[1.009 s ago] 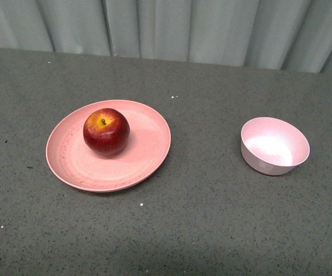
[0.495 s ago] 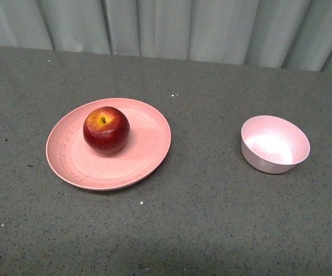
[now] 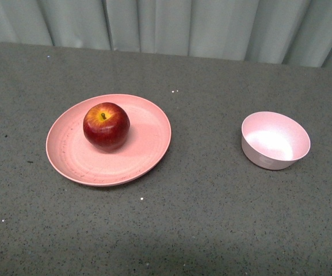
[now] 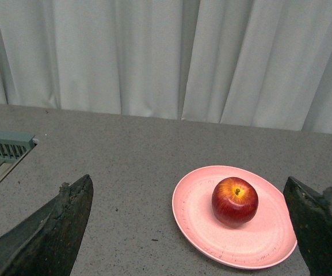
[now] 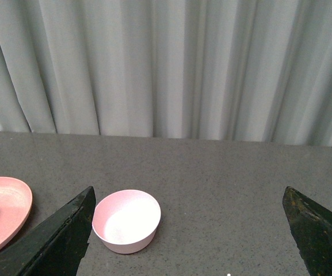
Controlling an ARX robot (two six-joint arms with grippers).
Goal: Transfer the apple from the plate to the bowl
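Start of the transfer. In the front view the apple [image 3: 106, 126] sits stem-up on the plate [image 3: 148, 144], near the plate's middle. The bowl [image 3: 275, 141] stands upright and empty, well apart from the plate on the robot's right, on the grey speckled table [image 3: 200, 218]. A pale curtain [image 3: 212, 26] closes the far edge. Neither arm appears in this view.

The left wrist view shows the left gripper [image 4: 187, 185] spread wide and empty, its dark fingers [image 4: 62, 230] framing the plate and apple from a distance. The right wrist view shows the right gripper [image 5: 189, 192] likewise wide apart and empty, facing the bowl.

Progress: nothing of the task is done. The apple has not yet been approached, grasped, lifted, carried or released, so every step remains.
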